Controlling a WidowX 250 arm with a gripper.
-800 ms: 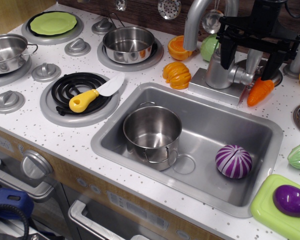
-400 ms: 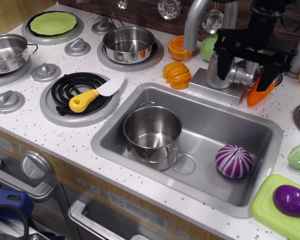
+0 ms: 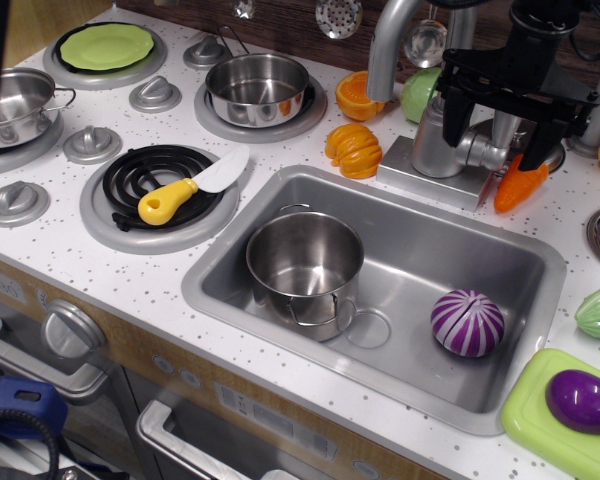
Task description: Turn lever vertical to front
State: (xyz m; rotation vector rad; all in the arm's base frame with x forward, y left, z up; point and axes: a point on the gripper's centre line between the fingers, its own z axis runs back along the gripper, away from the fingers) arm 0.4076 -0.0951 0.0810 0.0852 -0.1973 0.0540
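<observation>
Silver-grey lever [image 3: 485, 152] stands upright at the side of the faucet body, upper right of frame, and our black gripper [image 3: 508, 128] hangs spread wide around it. We reckon one finger could snag the orange carrot [image 3: 521, 183] beside it. Speckled white countertop [image 3: 130, 265], steel sink [image 3: 540, 262] below, toy kitchen.

My gripper [image 3: 499, 125] hangs over the faucet body [image 3: 439, 140], its black fingers [image 3: 456, 112] spread either side of the stubby lever [image 3: 483, 152], which juts up near the orange carrot [image 3: 520, 182]. In the sink [image 3: 435, 250] I see a steel pot [image 3: 303, 265] and a purple striped ball [image 3: 467, 322].
</observation>
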